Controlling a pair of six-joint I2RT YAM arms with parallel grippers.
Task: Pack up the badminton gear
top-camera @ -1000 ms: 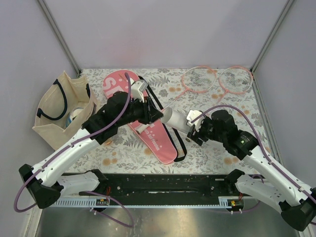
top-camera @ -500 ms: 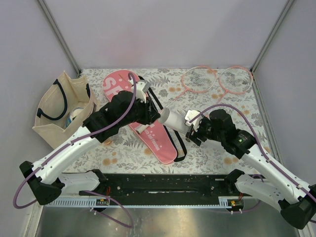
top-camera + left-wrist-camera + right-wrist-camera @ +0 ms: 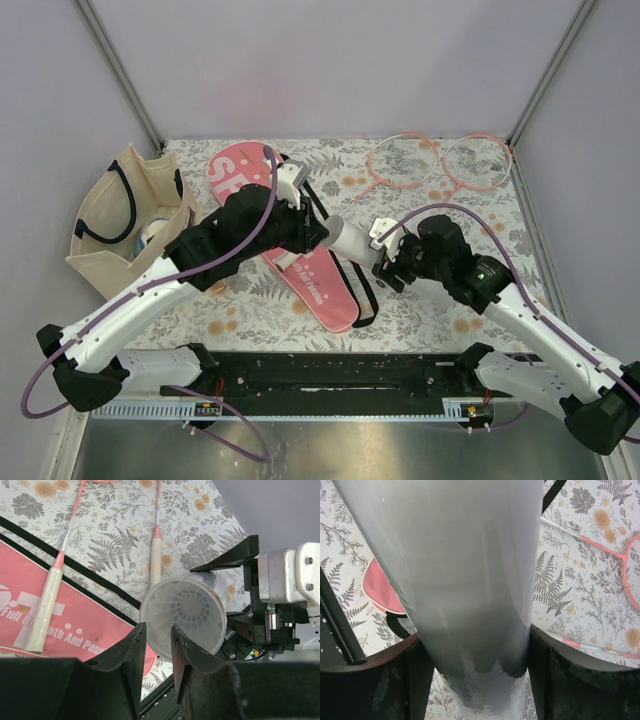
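My right gripper (image 3: pixel 383 255) holds the long white tube (image 3: pixel 352 242) tilted above the table, its fingers (image 3: pixel 415 665) pressed on both sides of the tube (image 3: pixel 465 580). The tube's open end (image 3: pixel 182 615) faces my left gripper (image 3: pixel 156 630), whose jaws stand a little apart with the rim's lower left edge in line with the gap. From above, the left gripper (image 3: pixel 322 232) is at the tube's left end. The pink cover (image 3: pixel 305 265) lettered "SPORT" lies flat under the left arm. Two pink rackets (image 3: pixel 405 160) (image 3: pixel 478 162) lie at the back right, with their white handles (image 3: pixel 42 610) (image 3: pixel 156 562) pointing at the cover.
A beige tote bag (image 3: pixel 120 225) with navy handles stands open at the left edge of the flowered table. A black rail (image 3: pixel 330 375) runs along the near edge between the arm bases. Metal posts and grey walls close in the back and sides.
The left gripper has stayed at the tube's open end. The right gripper has kept the tube nearly still.
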